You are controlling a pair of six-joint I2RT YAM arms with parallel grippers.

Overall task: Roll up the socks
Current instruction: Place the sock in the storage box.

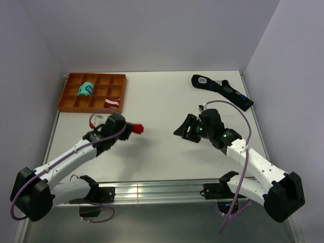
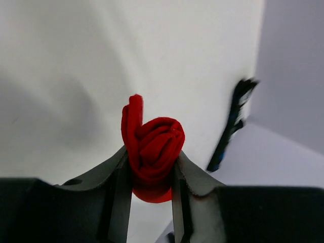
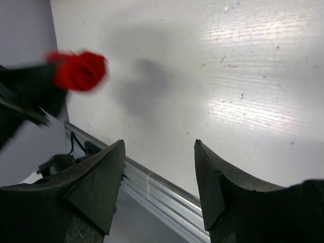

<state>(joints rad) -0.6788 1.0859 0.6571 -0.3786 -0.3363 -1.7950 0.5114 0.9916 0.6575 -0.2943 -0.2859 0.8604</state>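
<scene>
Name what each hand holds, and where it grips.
The left hand pinches the rolled red socks across the bundle's sides; the right hand is open, holding nothing.

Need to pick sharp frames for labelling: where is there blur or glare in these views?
Right wrist: the socks are smeared by blur, and glare streaks the table. Left wrist: the socks are sharp, the black sock behind is out of focus. Top external: even light, soft shadows.

The top view looks down from behind over the whole worktop [image 1: 162, 101]. Wrist views sit close behind the left claw [image 2: 152, 154] and right claw [image 3: 159, 144]; all 3 share the red socks [image 1: 135, 128].
</scene>
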